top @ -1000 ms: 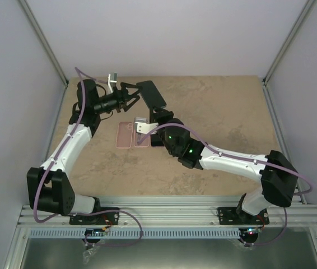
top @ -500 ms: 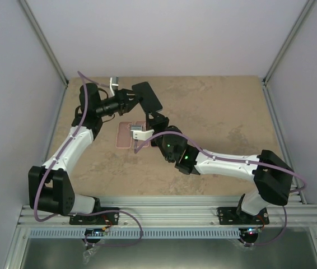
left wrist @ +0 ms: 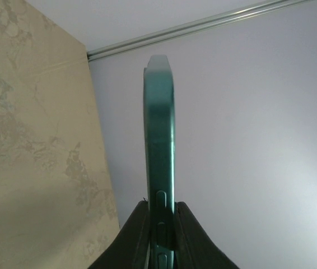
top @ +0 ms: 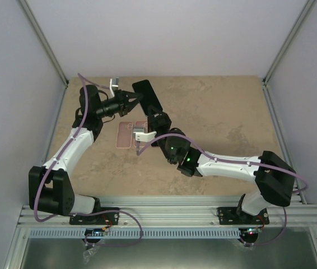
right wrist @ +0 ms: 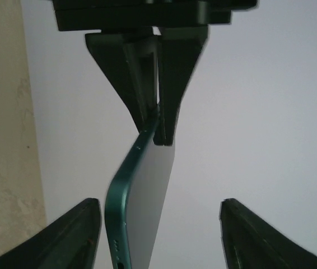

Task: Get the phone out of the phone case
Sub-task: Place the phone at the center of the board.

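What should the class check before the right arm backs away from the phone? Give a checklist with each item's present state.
1. Left gripper shut on the phone: ok.
2. Right gripper open, jaws not pinching the phone: ok.
3. Right fingers clear of the phone's edge: cannot tell, one stands very near it.
4. Phone free of the phone case, which lies on the table: ok.
5. Grip centred on the phone: ok, the left gripper pinches it near the middle of one long side.
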Controlling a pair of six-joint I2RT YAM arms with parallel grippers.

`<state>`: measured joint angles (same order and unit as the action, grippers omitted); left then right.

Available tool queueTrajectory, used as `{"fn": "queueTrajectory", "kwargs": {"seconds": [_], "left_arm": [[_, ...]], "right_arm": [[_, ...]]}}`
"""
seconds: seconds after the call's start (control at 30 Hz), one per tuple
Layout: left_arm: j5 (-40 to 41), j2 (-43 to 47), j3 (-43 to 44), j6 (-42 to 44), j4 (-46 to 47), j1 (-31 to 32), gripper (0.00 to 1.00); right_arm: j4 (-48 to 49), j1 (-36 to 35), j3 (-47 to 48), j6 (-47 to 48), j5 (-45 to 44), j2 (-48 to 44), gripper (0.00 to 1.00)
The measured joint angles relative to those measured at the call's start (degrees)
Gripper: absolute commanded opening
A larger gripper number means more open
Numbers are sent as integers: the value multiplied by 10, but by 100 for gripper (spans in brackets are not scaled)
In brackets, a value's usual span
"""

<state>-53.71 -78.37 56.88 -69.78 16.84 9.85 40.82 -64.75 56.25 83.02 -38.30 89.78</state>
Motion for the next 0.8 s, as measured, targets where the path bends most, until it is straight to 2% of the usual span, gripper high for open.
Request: {"fn": "queueTrajectory", "kwargs": {"seconds": [0.07,0.2,0.33,0.37,0.47,0.57,0.7,0.8], "left_arm": [[-1,0,0,4,5,0,0],[-3,0,3,23,7,0,0],[-2,0,12,68,-8,0,0],[-2,0,15,83,-14,0,0],[-5,-3,16,103,-15,-4,0],[-12,-9,16,132,-18,-10,0],[-25,-11,16,185,-26,-14,0],[-43,-10,14,216,-23,-13,0]], "right_arm": [[-1,0,-6,-4,1,-11,74],[-33,0,-11,-40,6,-36,84],[-177,1,21,-147,46,-61,91],[-253,4,52,-195,81,-67,91],[-368,15,102,-275,156,-78,92],[-481,44,153,-351,267,-96,93],[-572,120,194,-440,424,-118,94],[-599,184,200,-506,531,-129,93]]}}
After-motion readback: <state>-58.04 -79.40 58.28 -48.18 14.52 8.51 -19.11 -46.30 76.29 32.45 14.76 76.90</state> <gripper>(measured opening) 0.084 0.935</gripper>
